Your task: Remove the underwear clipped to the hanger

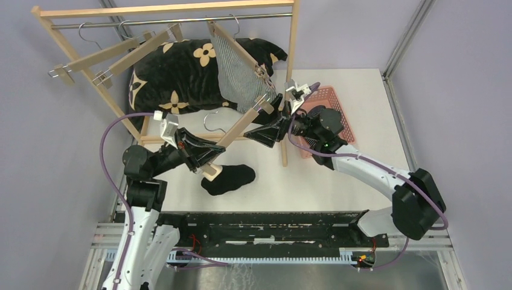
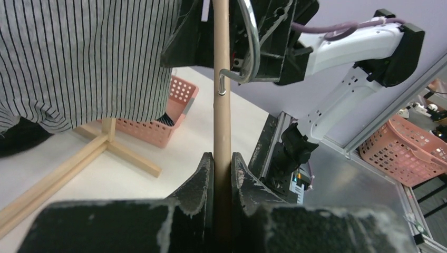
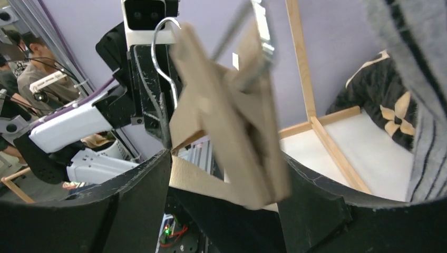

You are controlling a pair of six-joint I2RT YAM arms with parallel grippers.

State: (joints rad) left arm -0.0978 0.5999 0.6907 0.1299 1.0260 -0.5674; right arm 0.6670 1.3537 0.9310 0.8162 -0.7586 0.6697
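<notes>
Striped underwear (image 1: pixel 238 72) perhaps clipped; wooden hanger (image 1: pixel 236 132).

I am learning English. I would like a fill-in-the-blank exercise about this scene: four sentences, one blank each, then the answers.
1. The left gripper is shut on the bar of a wooden ____.
2. The plain black underwear lies on the ____.
3. The plastic basket on the right is ____ in colour.
4. The right gripper has the hanger's wooden ____ between its fingers.
Answers: hanger, table, pink, clip.
</notes>
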